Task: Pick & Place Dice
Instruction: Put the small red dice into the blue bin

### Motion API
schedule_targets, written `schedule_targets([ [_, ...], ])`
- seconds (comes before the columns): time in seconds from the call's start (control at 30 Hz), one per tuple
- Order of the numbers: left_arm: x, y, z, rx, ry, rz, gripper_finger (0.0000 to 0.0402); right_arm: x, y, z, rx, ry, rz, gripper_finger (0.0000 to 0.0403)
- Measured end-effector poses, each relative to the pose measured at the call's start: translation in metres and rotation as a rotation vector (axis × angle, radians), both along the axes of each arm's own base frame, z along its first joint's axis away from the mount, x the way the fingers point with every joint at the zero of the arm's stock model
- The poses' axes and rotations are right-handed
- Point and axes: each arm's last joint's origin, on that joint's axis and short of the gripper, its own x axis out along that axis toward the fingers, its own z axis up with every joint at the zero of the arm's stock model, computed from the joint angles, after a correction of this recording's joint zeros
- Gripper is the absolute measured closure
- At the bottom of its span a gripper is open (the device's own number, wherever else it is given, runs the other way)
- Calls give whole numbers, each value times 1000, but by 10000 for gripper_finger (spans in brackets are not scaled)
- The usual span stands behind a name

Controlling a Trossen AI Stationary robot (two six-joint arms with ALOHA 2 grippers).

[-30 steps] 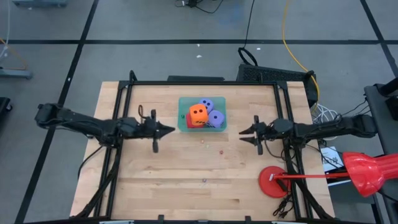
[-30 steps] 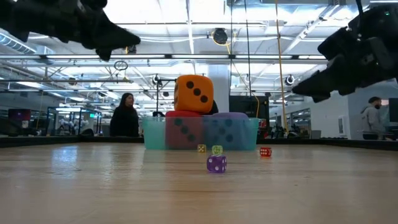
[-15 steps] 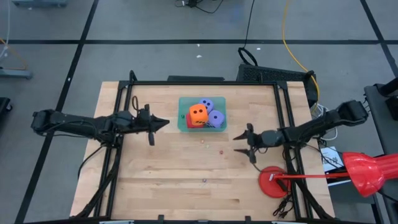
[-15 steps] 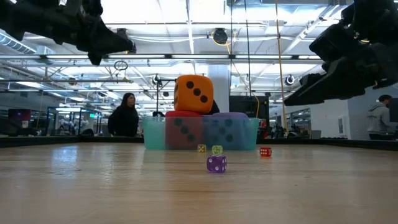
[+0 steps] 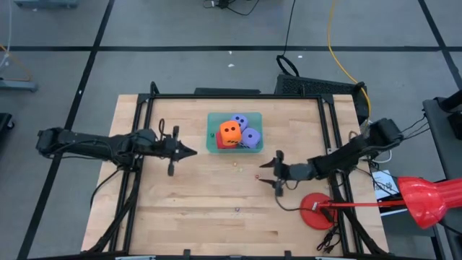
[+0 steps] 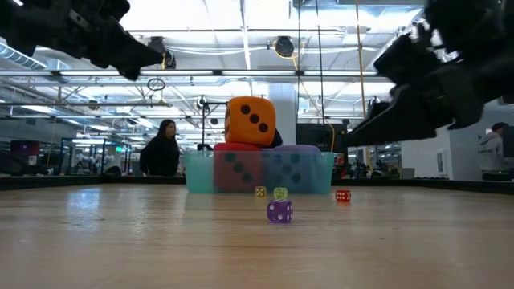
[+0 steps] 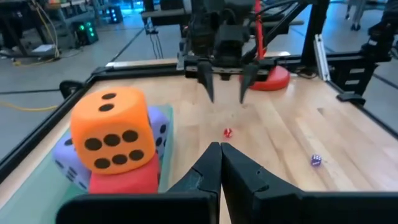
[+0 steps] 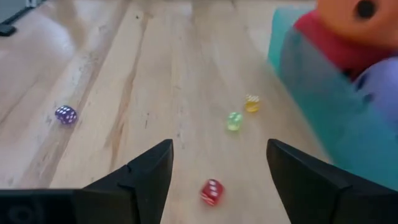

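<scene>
A teal tray [image 5: 214, 141] at the table's far middle holds the soft dice. The orange one [image 5: 230, 132] lies on top of the red one [image 7: 124, 180], with two purple-blue ones [image 5: 251, 137] [image 5: 241, 121] beside them. My left gripper [image 5: 192, 152] hovers shut to the left of the tray, pointing right. My right gripper [image 5: 268, 175] stands open in front of the tray and to its right, pointing left. A tiny red die [image 8: 211, 191] lies on the wood just ahead of its fingers, between them.
Other tiny dice lie on the wood: a green one [image 8: 234, 121] and a yellow one [image 8: 251, 104] near the tray's front wall, and a purple one [image 5: 237, 210] nearer the front edge. A red round disc [image 5: 316, 211] sits at the near right. People stand in the room beyond the table.
My right gripper has gone toward the table's left and near edges and come down toward the tiny red die, its arm now slanting across the right side. The dice in the tray and the tiny dice have stayed where they were.
</scene>
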Motion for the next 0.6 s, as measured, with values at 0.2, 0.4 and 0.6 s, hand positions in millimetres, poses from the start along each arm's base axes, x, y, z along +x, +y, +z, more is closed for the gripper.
schedule_targets([
  [0.2, -1, 4, -3, -5, 35, 26, 397, 32, 11, -17, 102, 73, -60, 151],
  [0.4, -1, 5, -3, 0, 35, 27, 381, 40, 13, -26, 168, 138, -142, 151],
  [0.6, -1, 5, -4, 24, 39, 21, 394, 32, 17, -30, 164, 205, -193, 151],
])
